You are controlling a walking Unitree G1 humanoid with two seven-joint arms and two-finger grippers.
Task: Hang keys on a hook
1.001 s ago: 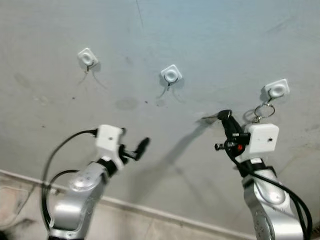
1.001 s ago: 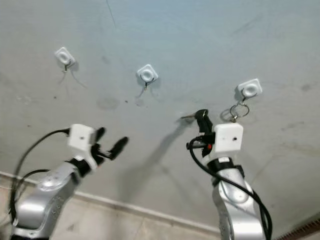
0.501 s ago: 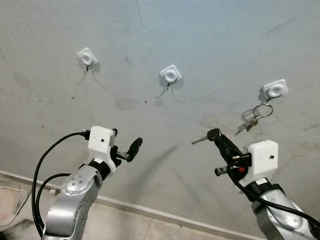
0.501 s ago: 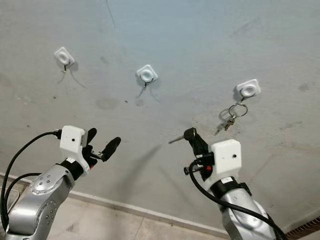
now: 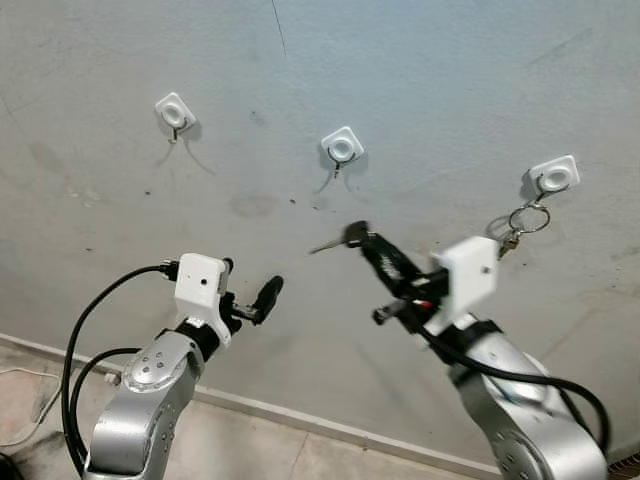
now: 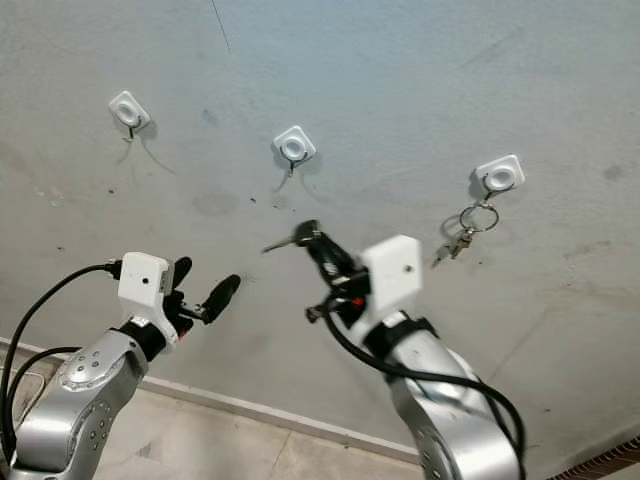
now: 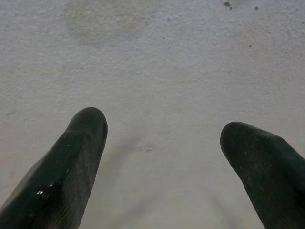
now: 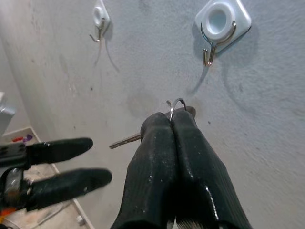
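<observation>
The right gripper (image 5: 362, 240) was up by the grey wall (image 5: 420, 70). Its two black fingers (image 8: 171, 157) were pressed tight together on a key (image 5: 335, 242). A thin ring (image 8: 177, 106) on the key poked out at the fingertips. The key's metal blade stuck out toward 9 o'clock. The key sat just under the middle hook (image 5: 341, 150), at about 6 o'clock from it, but not touching it.

Three white hooks were stuck on the wall in a row. The left hook (image 5: 175, 112) had nothing on it. The right hook (image 5: 552, 178) had a bunch of keys (image 5: 518, 227) hanging from it on a ring, at 3 o'clock from the right gripper.

The left gripper (image 5: 250, 296) was lower down, at about 8 o'clock from the key. Its fingers (image 7: 71, 167) were spread wide apart with nothing between them, pointing at the bare wall.
</observation>
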